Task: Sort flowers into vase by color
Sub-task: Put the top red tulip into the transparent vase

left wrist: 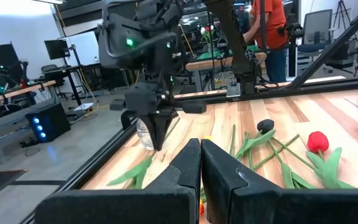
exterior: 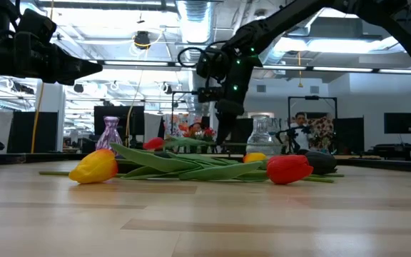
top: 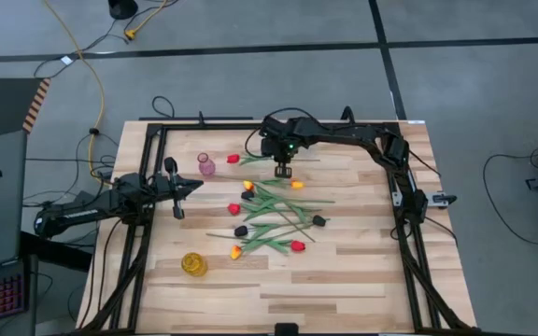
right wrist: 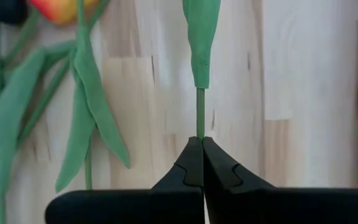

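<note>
Several flowers with red point(top: 297, 245), yellow-orange point(top: 235, 252) and near-black point(top: 318, 221) heads lie in a loose pile of green stems at the table's middle point(exterior: 191, 168). My right gripper point(top: 284, 171) hovers over the pile's far edge, pointing steeply down, shut on one thin green stem point(right wrist: 200, 118). That flower's head lies outside the right wrist view. A pink vase point(top: 205, 165), a yellow vase point(top: 193, 264) and a clear vase point(exterior: 261, 135) stand on the table. My left gripper point(top: 197, 186) waits shut and level at the table's left. My right gripper pinches the bare green stem point(right wrist: 200, 127) between its two fingertips, coming from above and slanting down. The stem runs straight on past the fingertips, along the fingers, into a green leaf point(right wrist: 201, 31). Whether the flower is clear of the table I cannot tell.
A black frame point(top: 148, 168) runs along the table's left, far and right sides. Bare wood point(top: 344, 289) lies at the near side and the right. People and desks point(left wrist: 269, 31) show in the room beyond the far edge.
</note>
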`<state>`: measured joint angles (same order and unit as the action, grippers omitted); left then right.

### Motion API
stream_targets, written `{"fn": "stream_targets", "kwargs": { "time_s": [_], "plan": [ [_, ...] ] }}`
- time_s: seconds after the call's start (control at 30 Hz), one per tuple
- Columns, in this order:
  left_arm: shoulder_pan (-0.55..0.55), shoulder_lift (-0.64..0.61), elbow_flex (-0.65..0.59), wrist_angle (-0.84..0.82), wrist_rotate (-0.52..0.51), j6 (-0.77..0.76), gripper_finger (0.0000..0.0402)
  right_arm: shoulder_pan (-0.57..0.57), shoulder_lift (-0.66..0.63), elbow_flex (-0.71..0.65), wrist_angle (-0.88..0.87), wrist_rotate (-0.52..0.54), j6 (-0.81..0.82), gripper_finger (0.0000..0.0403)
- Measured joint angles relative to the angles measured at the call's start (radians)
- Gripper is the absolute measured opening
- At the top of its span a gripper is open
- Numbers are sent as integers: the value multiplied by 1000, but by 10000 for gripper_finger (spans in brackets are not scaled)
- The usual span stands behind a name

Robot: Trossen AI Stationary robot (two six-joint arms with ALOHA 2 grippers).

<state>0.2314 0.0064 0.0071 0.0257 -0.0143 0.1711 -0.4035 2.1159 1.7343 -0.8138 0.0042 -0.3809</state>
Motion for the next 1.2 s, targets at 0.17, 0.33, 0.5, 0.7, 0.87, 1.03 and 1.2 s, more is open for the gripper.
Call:
{"fn": "stream_targets", "kwargs": {
  "time_s": [0.17, 0.33, 0.5, 0.7, 0.87, 1.03, 1.2],
  "plan": [
    [0, 0, 0, 0, 0, 0, 0, 0, -1, 105, -83, 0, -31, 17],
    [0, 0, 0, 0, 0, 0, 0, 0, -5, 226, -173, 0, -47, 17],
    [0, 0, 0, 0, 0, 0, 0, 0, -85, 239, -192, -15, -70, 17],
    [0, 0, 0, 0, 0, 0, 0, -9, -252, 184, -151, -102, -65, 17],
    [0, 0, 0, 0, 0, -1, 0, -11, -416, 16, 28, -175, -65, 17],
    [0, 0, 0, 0, 0, -1, 0, -25, -592, -278, 340, -194, -66, 17],
    [0, 0, 0, 0, 0, -1, 0, -72, -753, -574, 693, -194, -27, 18]
  ]
}}
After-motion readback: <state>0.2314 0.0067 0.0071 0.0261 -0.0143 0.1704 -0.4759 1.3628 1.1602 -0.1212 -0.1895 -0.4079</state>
